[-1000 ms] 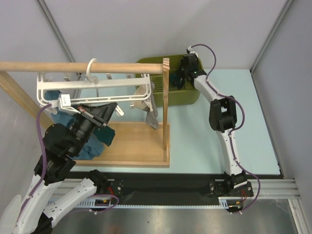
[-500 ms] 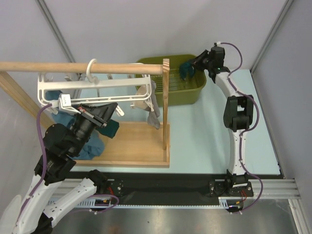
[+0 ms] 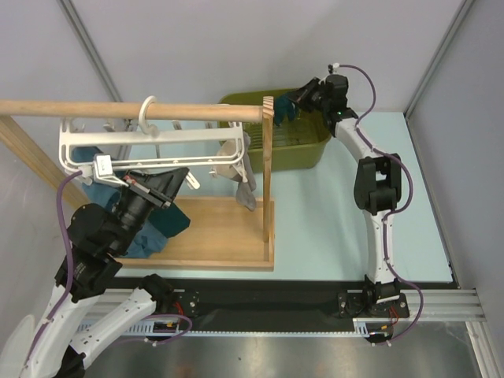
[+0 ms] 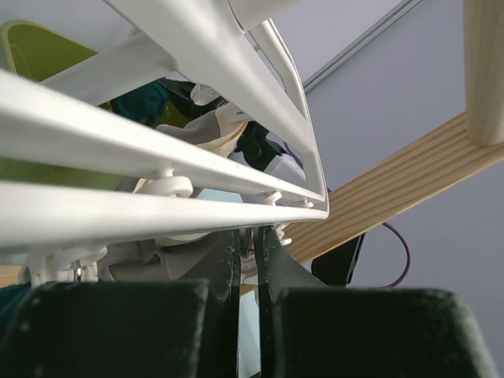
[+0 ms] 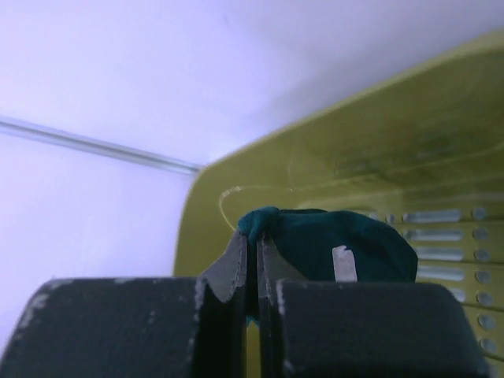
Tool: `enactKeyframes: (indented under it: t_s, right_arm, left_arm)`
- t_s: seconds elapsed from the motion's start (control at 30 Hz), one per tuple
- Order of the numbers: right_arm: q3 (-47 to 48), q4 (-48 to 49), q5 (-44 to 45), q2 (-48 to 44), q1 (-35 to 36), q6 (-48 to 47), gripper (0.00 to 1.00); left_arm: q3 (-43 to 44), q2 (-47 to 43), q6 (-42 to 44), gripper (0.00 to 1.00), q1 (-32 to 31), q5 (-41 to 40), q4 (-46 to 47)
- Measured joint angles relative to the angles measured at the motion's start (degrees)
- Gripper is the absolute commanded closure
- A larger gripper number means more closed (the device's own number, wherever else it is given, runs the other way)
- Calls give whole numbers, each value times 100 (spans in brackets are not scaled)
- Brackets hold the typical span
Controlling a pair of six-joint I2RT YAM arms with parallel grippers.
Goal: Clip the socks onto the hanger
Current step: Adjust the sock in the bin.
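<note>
Right hand (image 3: 295, 101) pinched shut on a teal sock (image 5: 315, 240) above the green basket (image 3: 315, 148); hanger (image 3: 150, 138) hangs on the wooden rod (image 3: 79, 108) well to its left, long axis left-right, left hand (image 3: 177, 179) closed just beneath it, hold unclear.

The blue table (image 3: 331, 213) carries a wooden rack (image 3: 220, 230) and, seemingly, a basket (image 3: 303, 153).

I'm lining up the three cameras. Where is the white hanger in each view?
Top external: upper left, the hanger hooked over the wooden rod.
Left wrist: its bars sweep across the left and centre, close to the camera.
Right wrist: not in it.
Shared landmark: the green basket, visible in all three.
</note>
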Motion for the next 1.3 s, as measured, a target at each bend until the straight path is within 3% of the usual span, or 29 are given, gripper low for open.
enactKeyframes:
  t_s: [0.1, 0.43, 0.53, 0.63, 0.83, 1.0, 1.3]
  right_arm:
    - [0, -210, 317, 55, 149, -227, 100]
    - [-42, -1432, 1633, 160, 232, -1644, 84]
    - [72, -1681, 1923, 203, 240, -1967, 73]
    - [199, -1910, 2129, 245, 267, -2330, 52]
    - [509, -2245, 2583, 267, 435, -3001, 25]
    - [684, -2240, 2682, 267, 605, -3571, 17]
    - [866, -2205, 2347, 334, 758, -4284, 14]
  left_arm:
    - [-13, -37, -9, 100, 0, -2, -2]
    - [-15, -52, -11, 100, 0, -4, -24]
    - [-15, -52, -11, 100, 0, -4, -26]
    - [-15, -52, -11, 100, 0, -4, -26]
    - [-15, -52, -11, 100, 0, -4, -28]
    - [-9, -52, -9, 100, 0, -4, -39]
    - [-7, -70, -7, 100, 0, -4, -55]
